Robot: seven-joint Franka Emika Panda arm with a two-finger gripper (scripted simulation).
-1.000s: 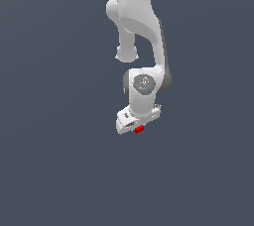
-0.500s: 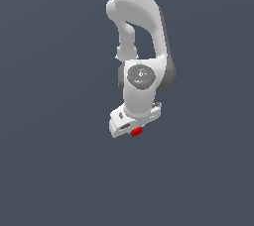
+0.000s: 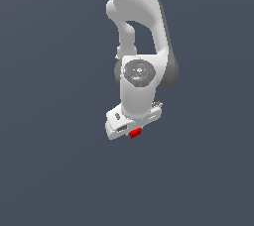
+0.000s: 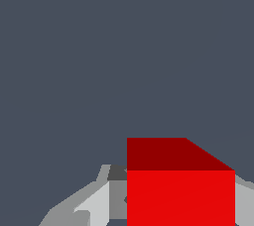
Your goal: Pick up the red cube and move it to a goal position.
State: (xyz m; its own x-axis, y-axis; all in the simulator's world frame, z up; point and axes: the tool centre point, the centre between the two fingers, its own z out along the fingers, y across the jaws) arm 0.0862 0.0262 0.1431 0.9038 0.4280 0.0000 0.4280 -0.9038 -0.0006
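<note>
1. White arm comes down from the top of the exterior view, bends at a round grey-capped joint, then drops to the wrist block.
2. The hand sits at the arm's low end, pointing down and tilted a bit toward the exterior view's left; its flat white body slopes, lower on the left side.
3. The red cube shows just under the hand's lower edge, touching it, only a small red patch visible in the exterior view.
4. Wrist view: cube sits at the bottom of the frame, right of centre, w/ a bright red face and a darker red face above it. Grey-white finger lies tight against one side of it; a sliver of a second finger shows at the opposite side.
5. So the hand is closed narrow around the cube, gripping it on two opposite faces.
6. Background is a plain dark blue-grey in both views; no table edge or surface line can be made out, so can't tell how high the cube hangs.
7. No containers visible in either view.
</note>
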